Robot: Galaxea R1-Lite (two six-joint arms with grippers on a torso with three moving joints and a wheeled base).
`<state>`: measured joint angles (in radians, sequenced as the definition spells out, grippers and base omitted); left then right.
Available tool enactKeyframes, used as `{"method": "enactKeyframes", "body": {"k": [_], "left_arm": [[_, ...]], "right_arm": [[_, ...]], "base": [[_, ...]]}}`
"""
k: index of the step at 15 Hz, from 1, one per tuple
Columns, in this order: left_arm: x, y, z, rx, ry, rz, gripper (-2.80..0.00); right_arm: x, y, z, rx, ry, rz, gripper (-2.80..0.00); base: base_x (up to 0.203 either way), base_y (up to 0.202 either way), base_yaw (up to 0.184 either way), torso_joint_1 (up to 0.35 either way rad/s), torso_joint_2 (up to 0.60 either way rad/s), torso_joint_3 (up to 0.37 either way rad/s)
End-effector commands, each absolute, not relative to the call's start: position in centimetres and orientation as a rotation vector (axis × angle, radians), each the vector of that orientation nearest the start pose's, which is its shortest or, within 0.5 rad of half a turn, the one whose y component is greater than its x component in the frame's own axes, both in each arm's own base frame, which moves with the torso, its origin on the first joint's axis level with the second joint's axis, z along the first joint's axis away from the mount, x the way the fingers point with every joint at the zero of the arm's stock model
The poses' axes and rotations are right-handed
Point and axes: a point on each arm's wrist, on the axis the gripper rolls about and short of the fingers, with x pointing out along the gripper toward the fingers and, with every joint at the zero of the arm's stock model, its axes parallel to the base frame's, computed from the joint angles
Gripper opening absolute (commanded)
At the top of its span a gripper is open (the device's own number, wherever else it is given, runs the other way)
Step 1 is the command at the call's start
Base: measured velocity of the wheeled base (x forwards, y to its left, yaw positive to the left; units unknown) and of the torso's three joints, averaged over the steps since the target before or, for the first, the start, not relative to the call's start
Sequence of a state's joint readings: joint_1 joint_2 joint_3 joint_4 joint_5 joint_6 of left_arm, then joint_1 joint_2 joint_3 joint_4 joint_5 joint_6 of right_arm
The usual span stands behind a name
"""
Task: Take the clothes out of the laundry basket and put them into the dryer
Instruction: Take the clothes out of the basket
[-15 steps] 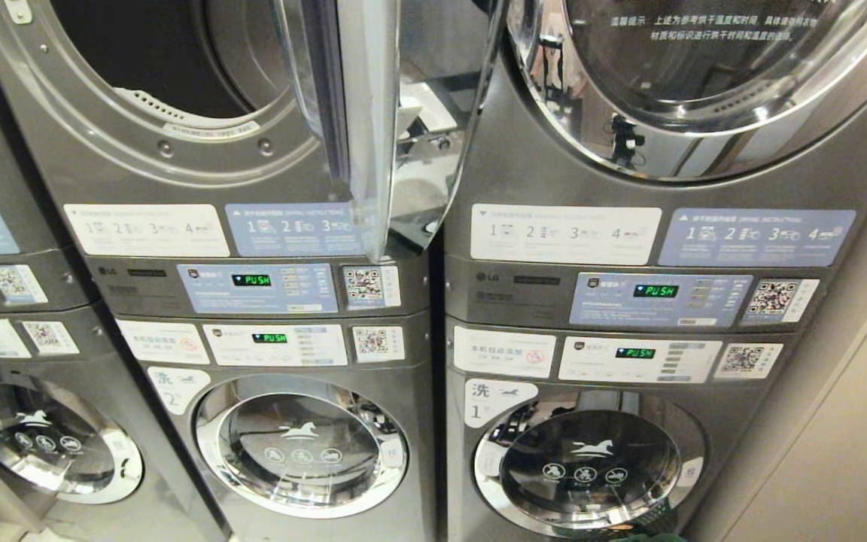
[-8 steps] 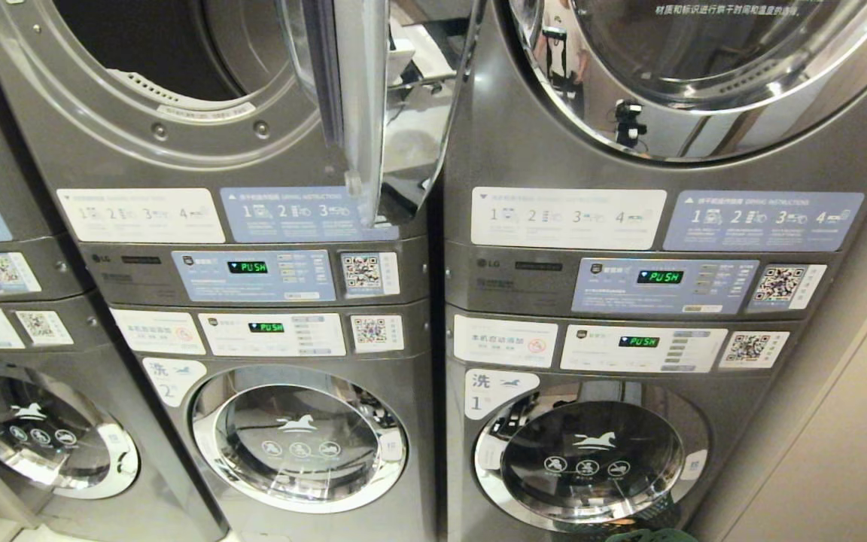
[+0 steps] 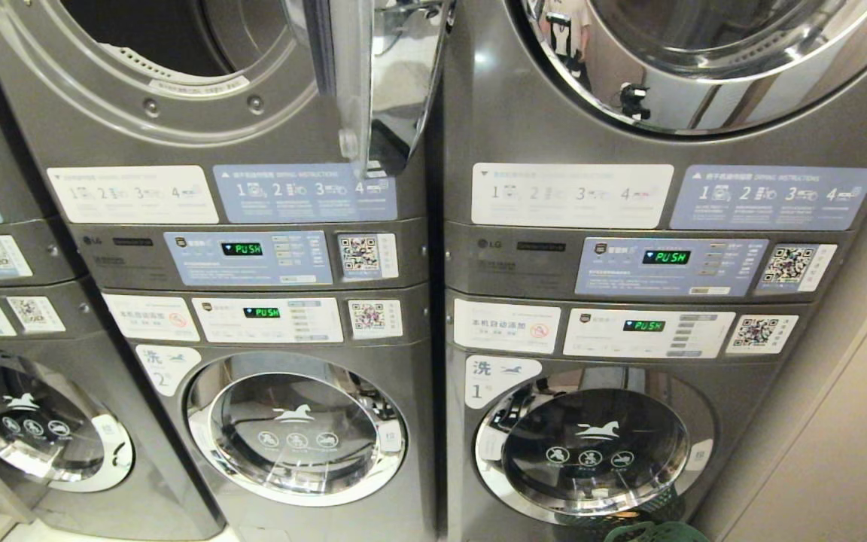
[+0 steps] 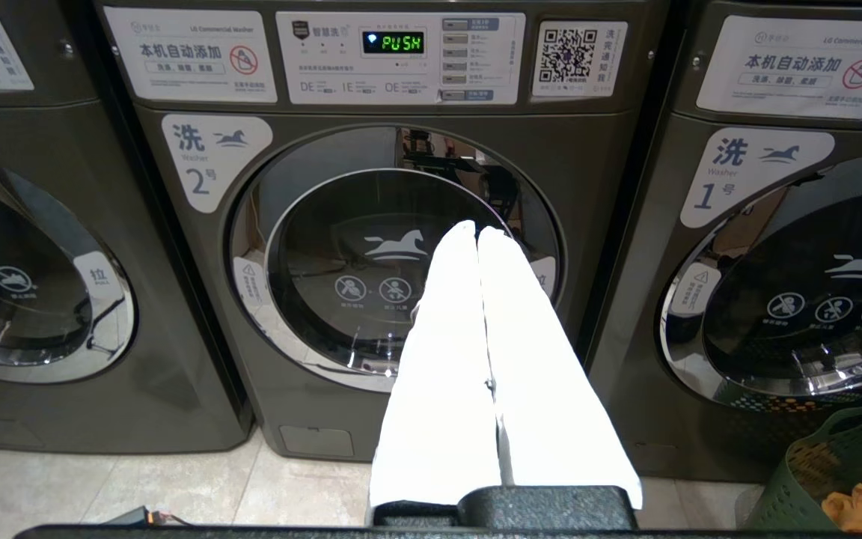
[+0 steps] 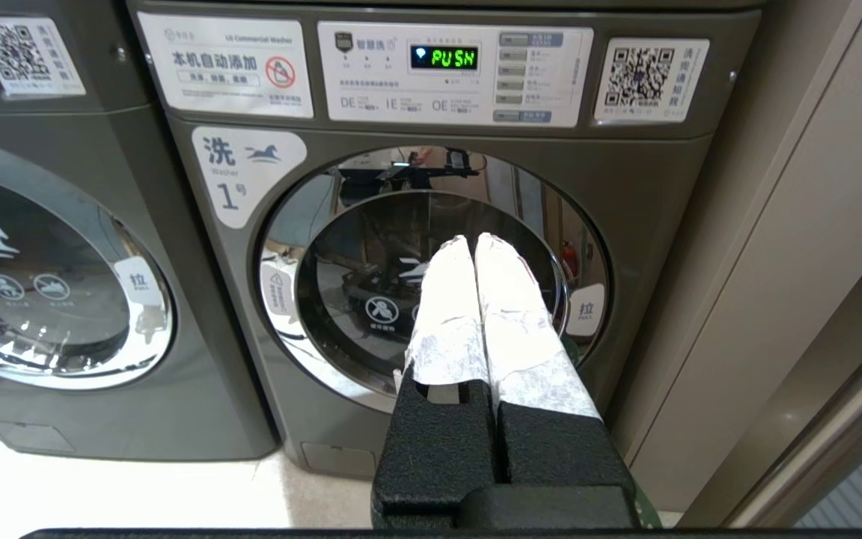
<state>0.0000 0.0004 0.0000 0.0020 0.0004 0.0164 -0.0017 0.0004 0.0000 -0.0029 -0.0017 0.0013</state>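
- The left hand (image 4: pixel 478 233) is pinched closed on nothing, in front of the washer marked 2 (image 4: pixel 393 262).
- The right hand (image 5: pixel 474 241) is likewise closed and empty, facing the washer marked 1 (image 5: pixel 431 284).
- The laundry basket (image 4: pixel 835 464) stands on the floor by washer 1, with the clothes (image 4: pixel 854 505) inside.
- The dryer (image 3: pixel 177 98) above washer 2 has its door (image 3: pixel 373 83) swung open.

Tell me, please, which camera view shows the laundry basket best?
The left wrist view: the laundry basket shows its holed wall and the clothes inside. The head view catches only its rim; the right wrist view barely shows it.
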Motion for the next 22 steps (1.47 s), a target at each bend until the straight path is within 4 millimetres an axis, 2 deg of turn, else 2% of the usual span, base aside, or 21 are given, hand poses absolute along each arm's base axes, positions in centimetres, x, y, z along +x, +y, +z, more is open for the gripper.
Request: {"method": "enactKeyframes", "body": {"k": [1,9,22], "left_arm": [[-2.28,0.00,7.53,0.014,0.002,0.002,-2.80],[-2.28,0.00,7.52,0.003,0.003,0.003,-2.80],[-2.28,0.00,7.52,0.003,0.003,0.002,-2.80]], "right_arm": [[-2.28,0.00,7.58,0.002,-0.003,-0.003,-2.80],[-2.28,0.00,7.58,0.002,-0.003,-0.003,-2.80],[-2.28,0.00,7.58,0.002,-0.003,-0.003,-2.80]], "base": [[0.000,0.000,0.000,-0.147,0.34,0.188],[0.000,0.000,0.000,-0.155,0.37,0.210],[0.000,0.000,0.000,-0.195,0.53,0.330]]}}
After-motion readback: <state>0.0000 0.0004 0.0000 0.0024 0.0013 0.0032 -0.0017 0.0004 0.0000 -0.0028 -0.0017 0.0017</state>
